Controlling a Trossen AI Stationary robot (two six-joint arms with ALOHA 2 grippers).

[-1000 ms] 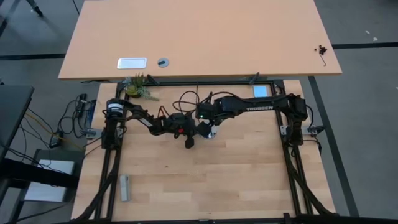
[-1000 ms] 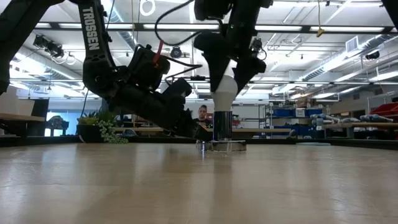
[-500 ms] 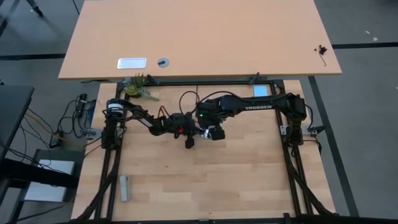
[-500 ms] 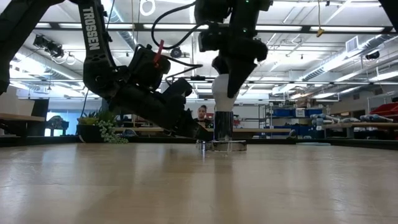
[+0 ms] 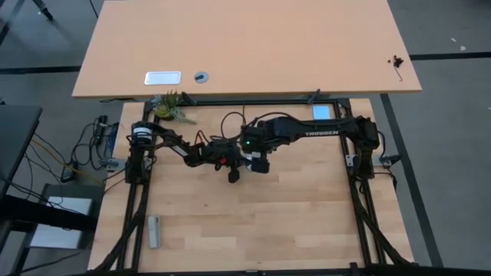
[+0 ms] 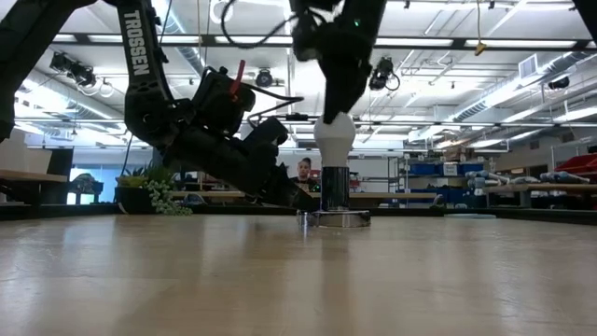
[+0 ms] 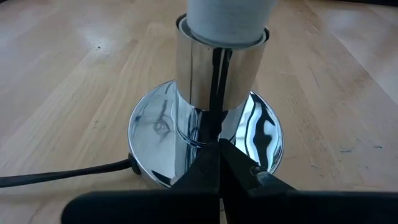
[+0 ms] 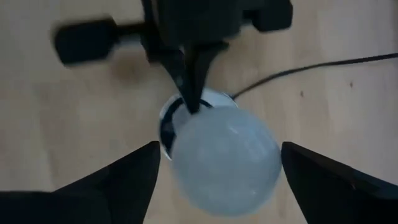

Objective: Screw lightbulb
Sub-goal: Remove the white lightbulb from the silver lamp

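Note:
The frosted-white lightbulb point(image 6: 334, 142) stands upright with its narrow base in the shiny silver socket point(image 6: 334, 191), whose round foot point(image 7: 261, 134) rests on the wooden table. My right gripper point(image 8: 221, 152) comes down from above, open around the bulb point(image 8: 224, 162). My left gripper point(image 7: 217, 149) is shut and reaches in low from the table's left, its tip at the foot of the socket's stem; it also shows in the low view point(image 6: 300, 200). In the high view the right gripper point(image 5: 259, 162) hides bulb and socket. My left gripper presses its shut fingertips point(image 7: 219, 155) on the socket's round foot, right against the bottom of the stem point(image 7: 208, 134). It comes slanting down from the table's left. The socket stands upright on the table. My right gripper has the bulb's rounded upper part point(image 8: 273, 155) between its two open fingers, one on each side. The fingers point(image 8: 134, 171) point down at a slant from above. The bulb stays upright, its base in the socket.
A thin black cord point(image 7: 62, 174) runs from the socket's foot over the table. A small grey block point(image 5: 154, 230) lies near the front left. A plant point(image 5: 170, 107) stands at the back left. A person point(image 6: 303, 171) shows far behind.
My right gripper has turned about its upright axis over the bulb: in the low view its two fingers stood side by side around the bulb and now show edge-on. Bulb and socket stay upright in place, and my left gripper has kept still.

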